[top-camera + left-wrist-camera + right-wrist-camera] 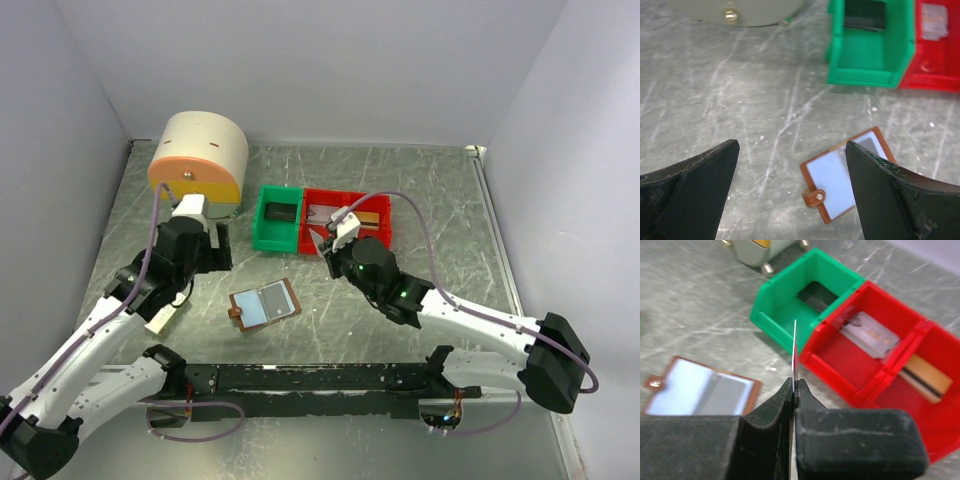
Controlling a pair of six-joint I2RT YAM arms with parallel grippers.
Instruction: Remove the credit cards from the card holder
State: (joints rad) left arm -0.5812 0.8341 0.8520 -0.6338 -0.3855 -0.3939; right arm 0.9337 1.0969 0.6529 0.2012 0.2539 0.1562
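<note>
Progress: cards [870, 335] in bins [830, 377] just beyond right pincer [794, 385] | right pincer clamps one card [794, 347] | left pincer [791, 150] wide, empty, holder [840, 175] ahead | holder contents unclear

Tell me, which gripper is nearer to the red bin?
Right. The right gripper, pinching a card, is at the red bin front edge; the left gripper is far left, past the green bin.

Soft, fairly bright light falls evenly from overhead. The green bin [277, 236] casts only a faint, short shadow on the table [420, 190], whose scratches near the bin catch pale glare. In the right wrist view the red bin [830, 375] beside it and the card holder [700, 392] before it are blurred.
</note>
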